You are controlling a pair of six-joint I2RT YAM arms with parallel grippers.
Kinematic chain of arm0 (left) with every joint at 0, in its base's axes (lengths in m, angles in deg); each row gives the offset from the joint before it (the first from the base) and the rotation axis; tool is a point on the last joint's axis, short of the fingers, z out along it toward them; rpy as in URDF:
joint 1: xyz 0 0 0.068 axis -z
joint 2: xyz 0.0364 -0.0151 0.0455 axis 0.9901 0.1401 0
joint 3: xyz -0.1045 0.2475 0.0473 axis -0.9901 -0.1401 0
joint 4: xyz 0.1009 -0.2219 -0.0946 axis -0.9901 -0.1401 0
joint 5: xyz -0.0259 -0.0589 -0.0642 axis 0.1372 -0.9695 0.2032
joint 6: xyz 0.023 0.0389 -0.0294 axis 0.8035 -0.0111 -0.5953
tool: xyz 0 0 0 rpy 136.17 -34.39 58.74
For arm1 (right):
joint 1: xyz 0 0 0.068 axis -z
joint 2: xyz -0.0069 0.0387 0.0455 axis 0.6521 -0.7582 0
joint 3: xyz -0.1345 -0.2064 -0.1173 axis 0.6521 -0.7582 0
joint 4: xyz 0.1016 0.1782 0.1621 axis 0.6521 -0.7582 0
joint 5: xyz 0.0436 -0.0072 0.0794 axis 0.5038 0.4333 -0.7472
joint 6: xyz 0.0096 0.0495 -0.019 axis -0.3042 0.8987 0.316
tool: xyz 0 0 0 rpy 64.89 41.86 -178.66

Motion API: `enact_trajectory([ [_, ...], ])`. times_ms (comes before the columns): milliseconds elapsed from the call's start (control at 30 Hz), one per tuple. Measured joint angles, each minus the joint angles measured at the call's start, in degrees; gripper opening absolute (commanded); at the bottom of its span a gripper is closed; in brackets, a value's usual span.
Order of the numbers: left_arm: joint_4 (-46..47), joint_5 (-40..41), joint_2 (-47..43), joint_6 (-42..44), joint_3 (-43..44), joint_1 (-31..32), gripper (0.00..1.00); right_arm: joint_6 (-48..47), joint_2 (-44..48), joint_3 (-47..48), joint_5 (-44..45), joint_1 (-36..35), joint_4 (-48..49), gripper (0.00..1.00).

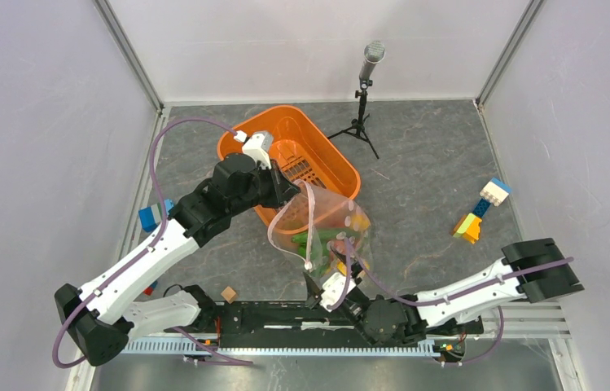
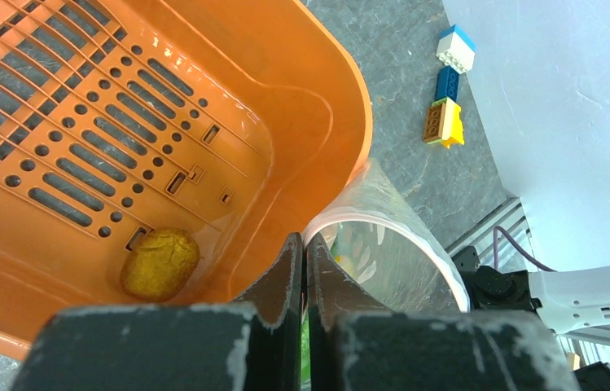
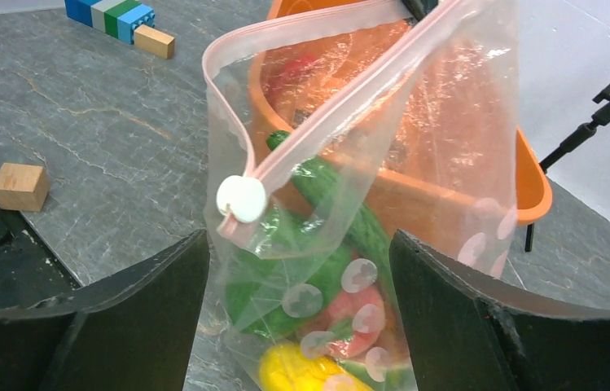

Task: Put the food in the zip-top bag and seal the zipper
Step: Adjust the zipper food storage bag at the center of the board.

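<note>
The clear dotted zip-top bag (image 1: 323, 230) hangs upright beside the orange basket (image 1: 318, 137). My left gripper (image 2: 308, 254) is shut on the bag's top edge; it also shows from above (image 1: 293, 193). The pink zipper (image 3: 342, 107) is parted along most of the mouth, with its white slider (image 3: 241, 198) at the near end. Inside the bag lie a long cucumber (image 3: 342, 204), a green pepper (image 3: 281, 273), a red piece (image 3: 350, 305) and a yellow piece (image 3: 301, 366). My right gripper (image 3: 297, 244) is open, one finger on each side of the bag's lower part. A yellow-brown lumpy food piece (image 2: 160, 263) lies in the basket (image 2: 309, 90).
A microphone on a small tripod (image 1: 364, 90) stands behind the basket. Coloured blocks (image 1: 480, 210) lie at the right, more blocks (image 1: 153, 217) at the left. A small wooden cube (image 1: 229, 294) sits near the front rail. Walls close in the sides and back.
</note>
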State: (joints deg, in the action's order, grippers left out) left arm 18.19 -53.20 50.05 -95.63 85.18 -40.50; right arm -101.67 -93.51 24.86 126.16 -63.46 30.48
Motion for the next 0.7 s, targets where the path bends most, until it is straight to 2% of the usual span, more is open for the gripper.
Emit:
enact_trajectory([
  [133, 0.0, -0.1, 0.0, -0.1, 0.0, -0.1, 0.02, -0.6, -3.8, 0.3, 0.1, 0.0, 4.6, 0.87],
  [300, 0.0, -0.8, -0.1, -0.1, 0.0, -0.2, 0.02, -5.3, -7.8, -0.7, 1.4, 0.0, 18.4, 0.75],
  [400, 0.0, -1.0, -0.5, -0.1, -0.1, -0.2, 0.02, -8.3, -10.3, -1.2, 2.3, 0.2, 26.3, 0.73],
  [467, 0.0, -1.0, -0.9, -0.1, -0.1, -0.2, 0.02, -9.0, -11.3, -1.2, 2.5, 0.4, 28.6, 0.73],
  [600, 0.0, -1.2, -1.6, -0.2, -0.1, -0.2, 0.02, -8.4, -11.6, -2.0, 2.3, 0.8, 30.4, 0.64],
  [700, 0.2, -1.4, -1.7, -0.2, -0.2, -0.2, 0.02, -6.7, -11.5, -2.8, 1.4, 1.7, 29.9, 0.62],
])
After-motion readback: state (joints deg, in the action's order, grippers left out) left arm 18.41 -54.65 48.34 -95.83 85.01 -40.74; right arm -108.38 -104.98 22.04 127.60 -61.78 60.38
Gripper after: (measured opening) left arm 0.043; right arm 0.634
